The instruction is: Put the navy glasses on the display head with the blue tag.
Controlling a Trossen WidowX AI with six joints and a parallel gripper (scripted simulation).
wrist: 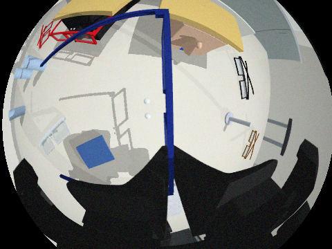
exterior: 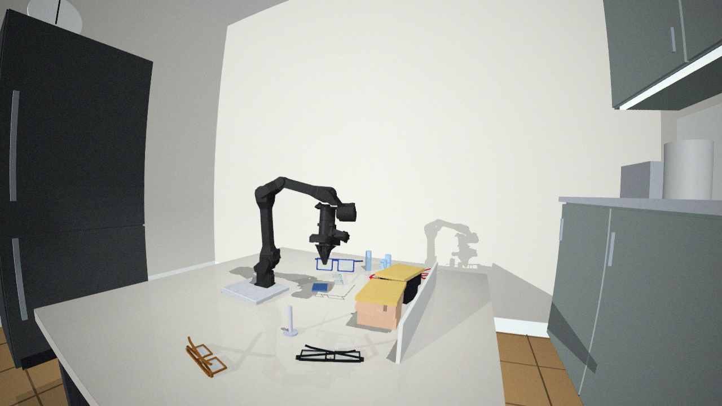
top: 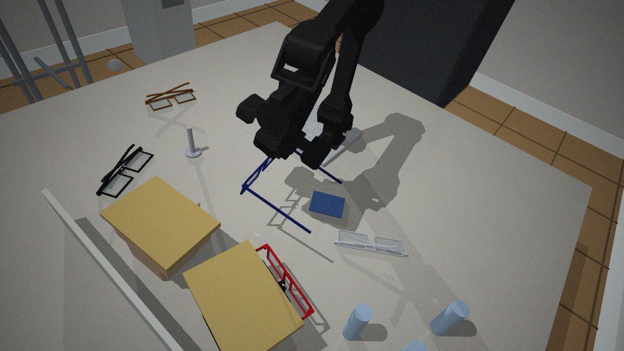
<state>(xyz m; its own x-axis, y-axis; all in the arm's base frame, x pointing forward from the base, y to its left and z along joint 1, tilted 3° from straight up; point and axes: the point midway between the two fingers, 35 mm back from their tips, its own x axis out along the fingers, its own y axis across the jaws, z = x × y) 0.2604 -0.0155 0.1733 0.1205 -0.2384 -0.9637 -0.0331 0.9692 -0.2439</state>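
upright pale peg [top: 190, 142] [exterior: 290, 320] [wrist: 239, 121] off to the side, open passage between it and tan head [top: 148, 257] [exterior: 378, 311] [wrist: 207, 39]
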